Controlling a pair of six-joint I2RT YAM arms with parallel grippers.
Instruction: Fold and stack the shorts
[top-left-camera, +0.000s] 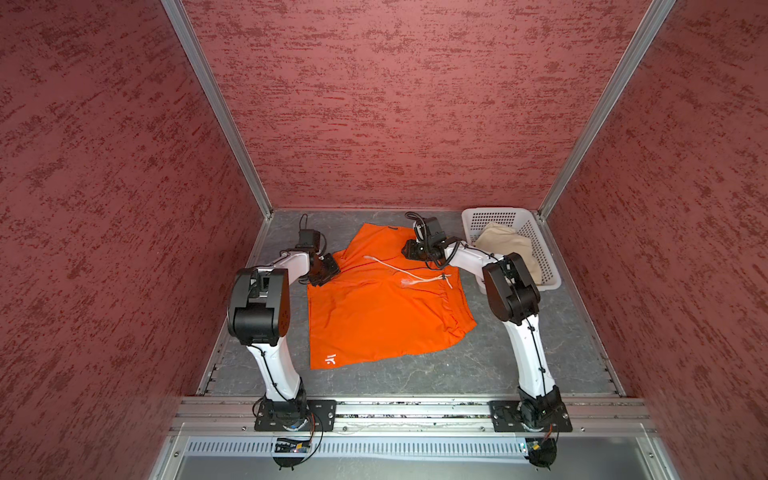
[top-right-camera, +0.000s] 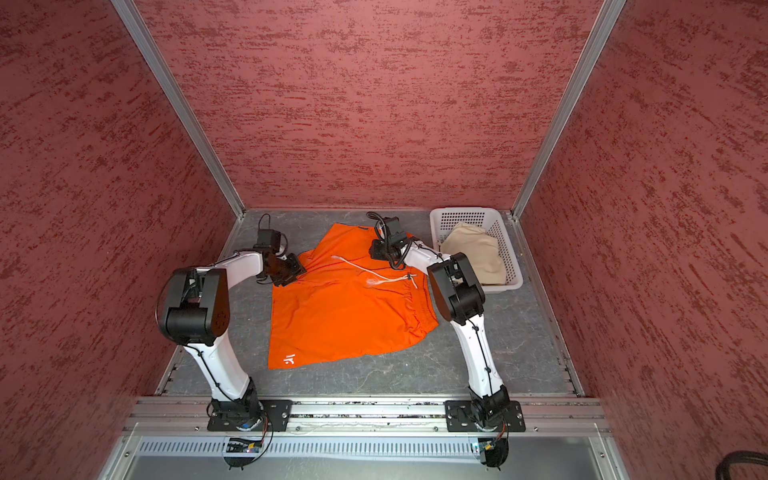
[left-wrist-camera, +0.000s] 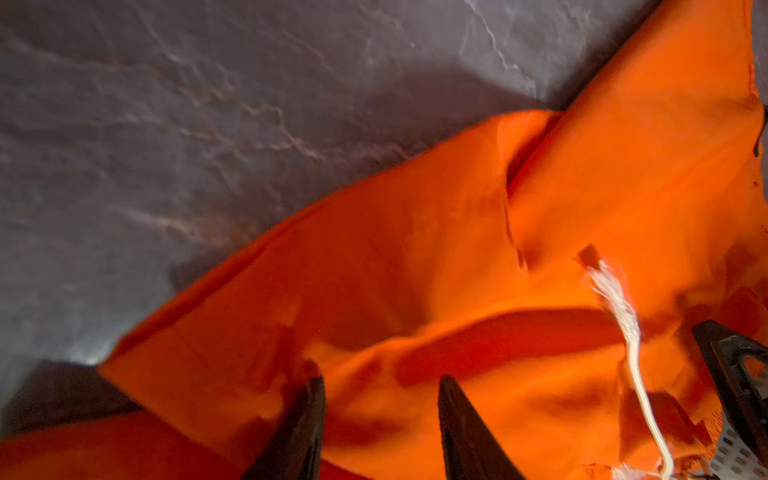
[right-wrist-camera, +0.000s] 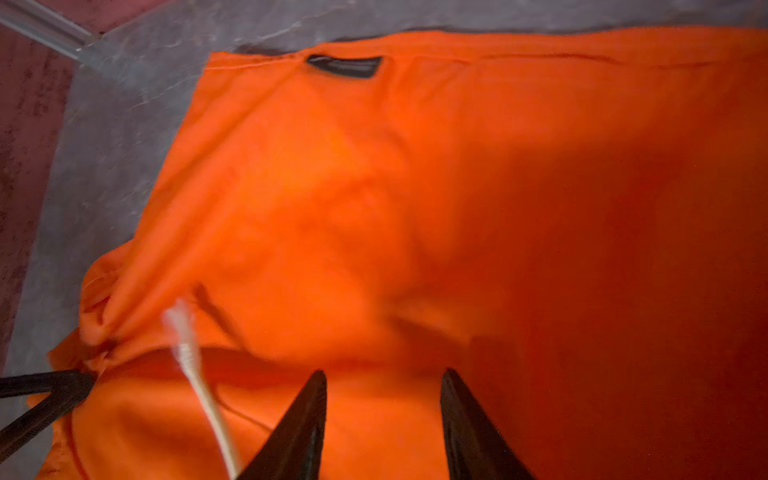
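The orange shorts (top-left-camera: 374, 316) (top-right-camera: 340, 316) lie spread, partly rumpled, on the grey table, with the white drawstring (top-left-camera: 399, 270) loose across them. My left gripper (top-left-camera: 328, 270) (left-wrist-camera: 380, 380) is low over their far left edge, jaws apart over the cloth (left-wrist-camera: 415, 249), nothing pinched. My right gripper (top-left-camera: 407, 250) (right-wrist-camera: 384, 374) hovers over their far right part (right-wrist-camera: 415, 187), also open and empty. In the white basket (top-left-camera: 494, 216) (top-right-camera: 461, 212) at the far right sit the crumpled beige shorts (top-left-camera: 505, 245) (top-right-camera: 473, 249).
Red textured walls close in the table on three sides. The basket stands in the far right corner, just behind my right arm's elbow (top-left-camera: 513, 291). Bare grey table (top-left-camera: 519, 353) shows in front of and beside the orange shorts. A metal rail (top-left-camera: 415, 409) runs along the near edge.
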